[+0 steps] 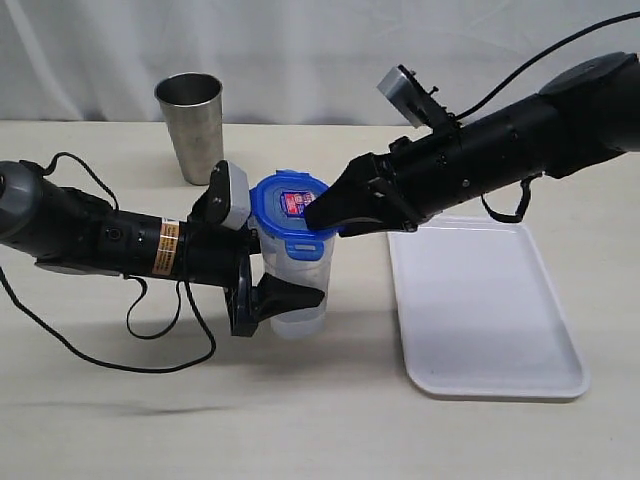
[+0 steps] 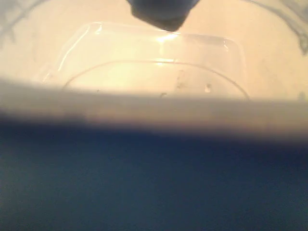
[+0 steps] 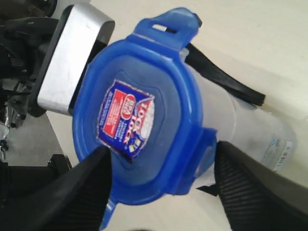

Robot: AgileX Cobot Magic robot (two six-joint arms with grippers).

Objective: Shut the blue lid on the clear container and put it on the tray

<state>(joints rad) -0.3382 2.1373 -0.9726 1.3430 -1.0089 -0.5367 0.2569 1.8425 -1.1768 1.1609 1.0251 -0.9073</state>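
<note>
Starting from the near edge, we note the pale bench [image 1: 320, 430] and a black cable [image 1: 150, 345] looped on it under the left arm. To the right, the tray [image 1: 480, 300] lies flat on the bench. Just left of the tray stands the clear container [image 1: 300, 265], roughly upright and apart from the tray's rim. The left hand [image 1: 290, 298] reaches in from the left and is clamped on the container's lower body, one finger on the near side and one on the far side. The left wrist view is blurred and shows cloudy plastic, a blue band and a dark gripper part. The blue lid [image 1: 290, 205] sits on the container's mouth, sticker face up. In the right wrist view one flap [image 3: 173, 24] sticks outward, and we cannot tell whether the others are latched. The right hand [image 1: 318, 215] comes in from the right at lid height with its fingers [image 3: 72, 192] apart, straddling the lid: one overlaps the lid's rim, the other stands just beside a flap. Farther back, a steel cup [image 1: 190, 125] stands upright on the bench, well apart from the container, before a white cloth backdrop [image 1: 320, 50].
</note>
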